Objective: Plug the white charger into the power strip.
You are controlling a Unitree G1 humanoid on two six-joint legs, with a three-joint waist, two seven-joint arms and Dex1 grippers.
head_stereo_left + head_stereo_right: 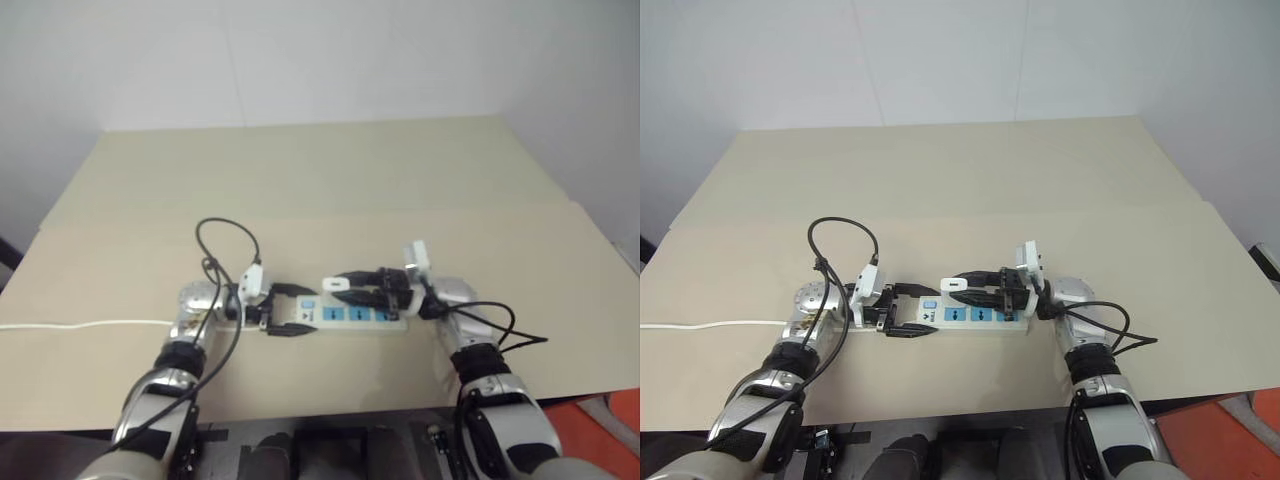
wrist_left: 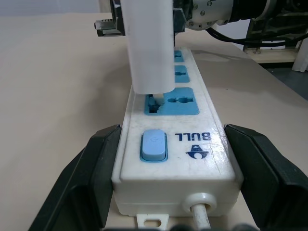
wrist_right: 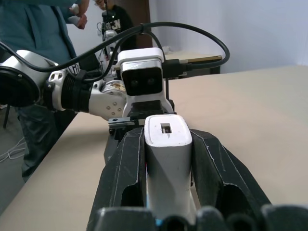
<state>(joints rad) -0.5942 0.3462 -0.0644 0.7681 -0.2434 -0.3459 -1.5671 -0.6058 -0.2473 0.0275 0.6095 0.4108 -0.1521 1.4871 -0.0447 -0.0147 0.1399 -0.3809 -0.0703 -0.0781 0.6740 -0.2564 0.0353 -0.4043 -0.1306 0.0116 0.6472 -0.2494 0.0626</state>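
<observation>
Silver metal forearms with black cuffs are seen; black cables are looped to white wrist cameras above black-fingered tools.

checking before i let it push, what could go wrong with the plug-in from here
The white charger, clamped in the right gripper, meets the end socket of the power strip with a prong only just at the slot; slight misalignment could bend it or jam.

The left gripper straddles the strip's switch end; if loose, a hard push may slide or tip the strip.
</observation>
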